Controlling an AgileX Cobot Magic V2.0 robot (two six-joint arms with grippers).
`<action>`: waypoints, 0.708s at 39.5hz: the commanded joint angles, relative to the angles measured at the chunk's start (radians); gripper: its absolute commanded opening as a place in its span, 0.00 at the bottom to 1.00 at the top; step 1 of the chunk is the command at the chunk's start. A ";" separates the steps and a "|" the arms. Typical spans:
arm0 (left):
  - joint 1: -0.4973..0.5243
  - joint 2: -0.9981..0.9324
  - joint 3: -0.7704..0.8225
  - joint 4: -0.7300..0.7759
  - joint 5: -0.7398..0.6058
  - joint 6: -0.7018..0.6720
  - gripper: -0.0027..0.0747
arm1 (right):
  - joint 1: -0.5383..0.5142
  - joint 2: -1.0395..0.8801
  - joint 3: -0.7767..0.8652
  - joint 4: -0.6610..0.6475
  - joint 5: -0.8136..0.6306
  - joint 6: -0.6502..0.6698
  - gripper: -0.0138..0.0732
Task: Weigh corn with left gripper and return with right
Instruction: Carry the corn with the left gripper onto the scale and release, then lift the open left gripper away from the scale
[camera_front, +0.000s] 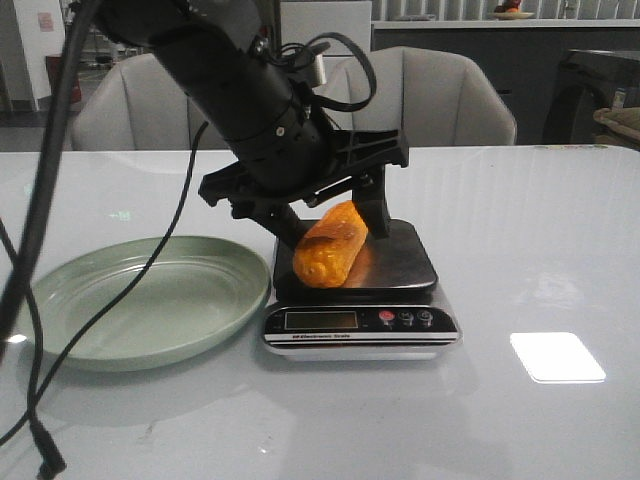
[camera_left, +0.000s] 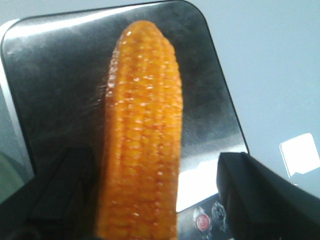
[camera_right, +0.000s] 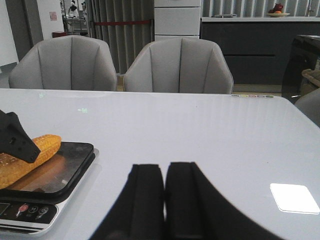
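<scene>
Closest to me on the white bench (camera_front: 520, 250) sits a small electronic scale (camera_front: 362, 330), its display and round buttons facing front, and just to its left a pale green plate (camera_front: 150, 300) lying bare. On the scale's dark steel platform rests the corn (camera_front: 330, 245), an orange-yellow cob lying at a slant with its blunt end toward the front edge. The left hand (camera_front: 335, 215) comes down over it from the upper left, its black fingers (camera_left: 250, 190) spread to either side of the cob (one seems just clear of the kernels, the other I cannot tell). Off to the right, the right hand (camera_right: 165, 200) hangs low over bare bench with its two fingers slightly apart, holding nothing. Behind the bench stand grey upholstered chairs (camera_front: 440, 95).
</scene>
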 joint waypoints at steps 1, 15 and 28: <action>-0.009 -0.111 -0.028 0.007 -0.017 -0.004 0.70 | -0.007 -0.020 0.011 -0.011 -0.078 -0.009 0.36; 0.034 -0.433 0.161 0.083 -0.064 -0.004 0.60 | -0.007 -0.020 0.011 -0.011 -0.078 -0.009 0.36; 0.051 -0.821 0.442 0.168 -0.068 -0.004 0.60 | -0.007 -0.020 0.011 -0.011 -0.078 -0.009 0.36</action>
